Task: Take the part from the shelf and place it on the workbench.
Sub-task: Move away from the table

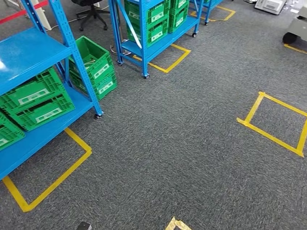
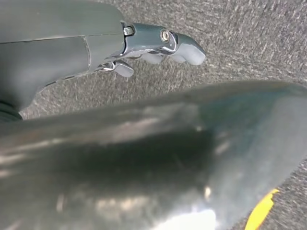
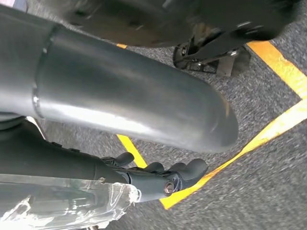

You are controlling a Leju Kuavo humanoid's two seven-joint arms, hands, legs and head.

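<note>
a: grey carpet [image 1: 173, 143] is seen nearest, with yellow tape squares [image 1: 275, 122] marked on it.

b: where is the shelf?

a: a blue shelf [image 1: 32, 52] is found at about ten o'clock in the head view, loaded with green crates [image 1: 36, 98]. a second blue rack [image 1: 145, 33] is set at twelve o'clock. the part itself cannot be made out; presumably it is kept in a crate.

b: and the hands?

a: the left hand [image 2: 159, 45] is hung over carpet, fingers loosely extended, nothing held. the right hand [image 3: 163, 175] is likewise hung near tape, nothing gripped. the left arm is judged nearer the shelf, so a turn toward ten o'clock is called for.
</note>
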